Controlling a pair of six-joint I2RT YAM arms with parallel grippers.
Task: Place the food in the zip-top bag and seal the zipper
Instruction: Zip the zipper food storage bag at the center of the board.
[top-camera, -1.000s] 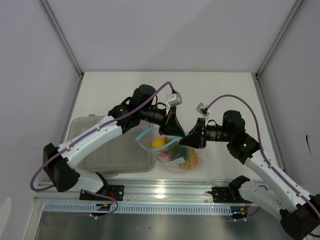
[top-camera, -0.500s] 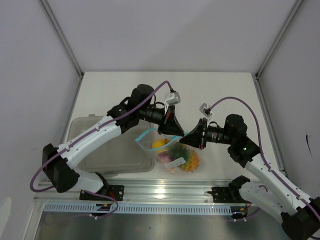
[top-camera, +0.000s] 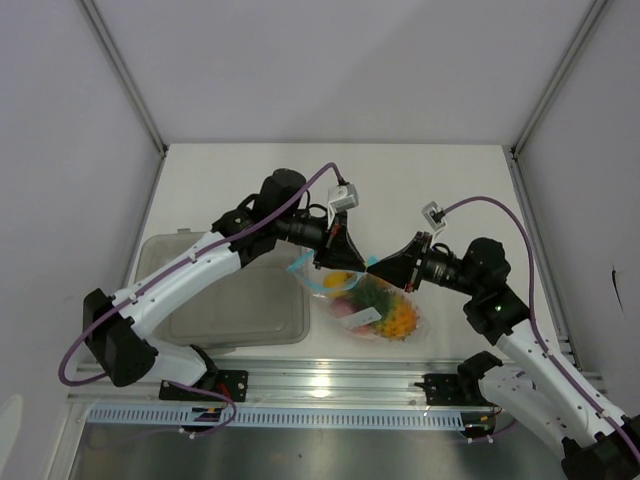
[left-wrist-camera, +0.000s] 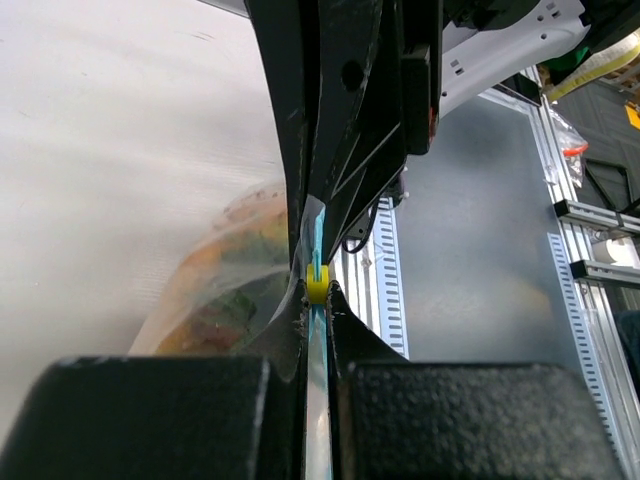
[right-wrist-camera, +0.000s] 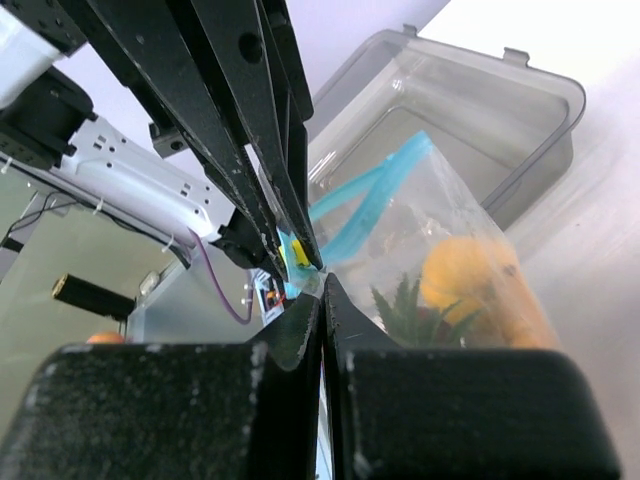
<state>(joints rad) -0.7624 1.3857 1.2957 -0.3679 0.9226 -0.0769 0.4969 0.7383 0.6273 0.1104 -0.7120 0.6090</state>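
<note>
A white table (top-camera: 450, 190) sits between pale walls, with a metal rail (top-camera: 330, 380) along its near edge. Near the middle of the table, just beyond the rail, is the clear bag (top-camera: 415, 325) with the food (top-camera: 375, 300) inside it. A yellow lemon (top-camera: 340, 280) lies nearest the mouth and a leafy green piece (top-camera: 372, 296) is in the middle. A pink piece (top-camera: 343, 308) sits just below them, and an orange fruit (top-camera: 400, 320) is toward the right arm. I cannot tell whether the bag rests on the table or hangs just off it.

The light-blue zipper (left-wrist-camera: 318, 245) runs along the bag's upper edge, with a small yellow tab (left-wrist-camera: 317, 288) sitting on it. In the right wrist view the strip splits into two bands on the tub side, so that stretch of the mouth gapes.

The left gripper (top-camera: 357, 263) is clamped on the zipper, with the blue strip pinched between its fingers (left-wrist-camera: 285, 330). The right gripper (top-camera: 376, 268) meets it tip to tip from the opposite side. Its jaws are also pressed tight together on the strip, right beside the yellow tab.

A grey see-through tub (top-camera: 230, 310) stands just to the left of the bag, under the left arm.
</note>
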